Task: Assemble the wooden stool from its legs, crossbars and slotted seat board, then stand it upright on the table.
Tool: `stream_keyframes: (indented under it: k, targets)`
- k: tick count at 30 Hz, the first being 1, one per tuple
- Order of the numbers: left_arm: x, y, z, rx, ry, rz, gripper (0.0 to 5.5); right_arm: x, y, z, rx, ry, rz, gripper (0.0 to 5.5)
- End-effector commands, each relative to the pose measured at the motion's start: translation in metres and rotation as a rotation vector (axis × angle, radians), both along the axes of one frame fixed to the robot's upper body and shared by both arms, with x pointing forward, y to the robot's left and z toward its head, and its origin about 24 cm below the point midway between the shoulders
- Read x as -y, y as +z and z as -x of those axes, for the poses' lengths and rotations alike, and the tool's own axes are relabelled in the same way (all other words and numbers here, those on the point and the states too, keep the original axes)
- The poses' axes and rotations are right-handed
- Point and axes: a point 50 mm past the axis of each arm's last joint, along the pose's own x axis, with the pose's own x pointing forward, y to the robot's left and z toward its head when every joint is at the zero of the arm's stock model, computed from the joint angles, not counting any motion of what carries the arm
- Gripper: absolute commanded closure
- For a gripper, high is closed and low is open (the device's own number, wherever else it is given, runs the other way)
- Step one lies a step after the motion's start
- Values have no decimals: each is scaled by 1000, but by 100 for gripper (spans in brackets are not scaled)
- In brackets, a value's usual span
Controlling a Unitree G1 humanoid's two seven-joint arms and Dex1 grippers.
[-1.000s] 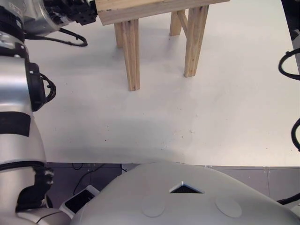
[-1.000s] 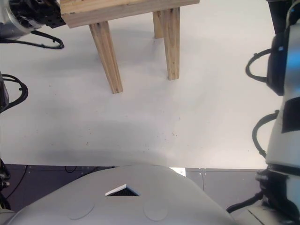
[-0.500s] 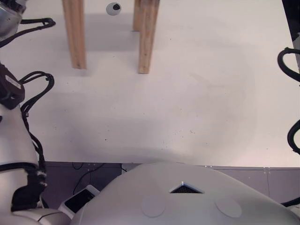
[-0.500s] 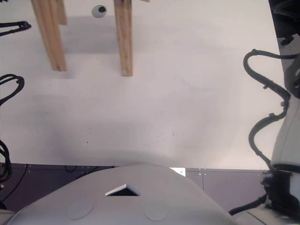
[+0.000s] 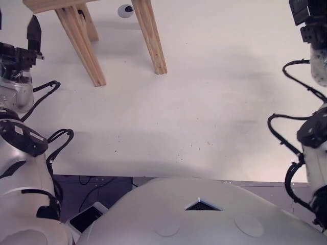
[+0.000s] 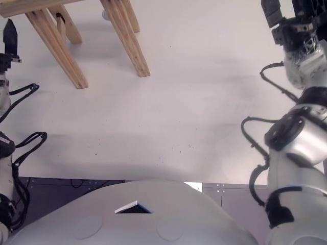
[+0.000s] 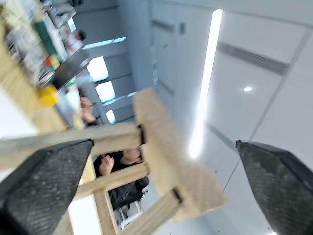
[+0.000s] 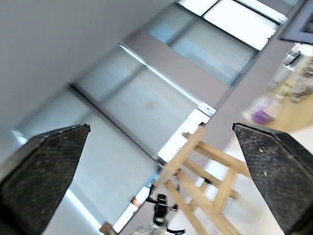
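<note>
**Entry: wooden stool, standing free on table; both pincers empty**

**Item.** Wooden stool (image 5: 82, 48), at the far left part of the white table (image 5: 204, 102). Two near legs have their feet on the tabletop; two further legs show behind them. The edge of the slotted seat board (image 5: 46, 5) sits across the leg tops. The right wrist view shows crossbars joining the legs. A small round whitish object with a dark spot (image 5: 125, 10) lies on the table behind the legs, apart from them.

**Step in hand.** Judged as the close of the task: the stool looks assembled and upright, and nothing touches it.

**Next move.** Probably only to keep both arms off the stool and confirm that all four feet bear evenly. The far feet show behind the near legs, but this cannot be told.

**Left arm.** Raised at the table's left edge, just beside the stool. Left gripper (image 7: 164, 143) points toward the stool frame, fingers spread wide, holding nothing.

**Right arm.** Raised at the table's far right, well apart from the stool. Right gripper (image 8: 161, 126) is likewise spread wide and empty, with the stool seen farther off between its fingers.
</note>
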Motion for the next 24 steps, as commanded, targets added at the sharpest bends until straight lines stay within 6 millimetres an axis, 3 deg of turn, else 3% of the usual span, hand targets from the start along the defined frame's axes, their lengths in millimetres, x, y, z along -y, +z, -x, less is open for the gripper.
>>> stream_keyframes:
  k: [1,3,6,9,12,16,24]
  targets:
    - [22,-21,-18,-45,288,-317,13,-48,-19,8,-18,-148,155,10]
    - [31,-10,-34,-76,591,-522,13,-72,-25,-5,-42,-327,310,10]
    - [36,-4,-44,-197,928,-743,13,-81,-39,-26,-116,-668,524,10]
    - [51,-13,-49,-267,1006,-913,13,-99,-56,-34,-179,-778,732,10]
    - [57,-22,-49,-331,1068,-984,13,-112,-56,-38,-148,-834,815,10]
    - [63,-26,-49,-341,1111,-1009,13,-122,-43,-48,-89,-888,898,10]
    - [60,-21,-47,-289,1131,-1087,13,-133,6,-64,39,-918,928,10]
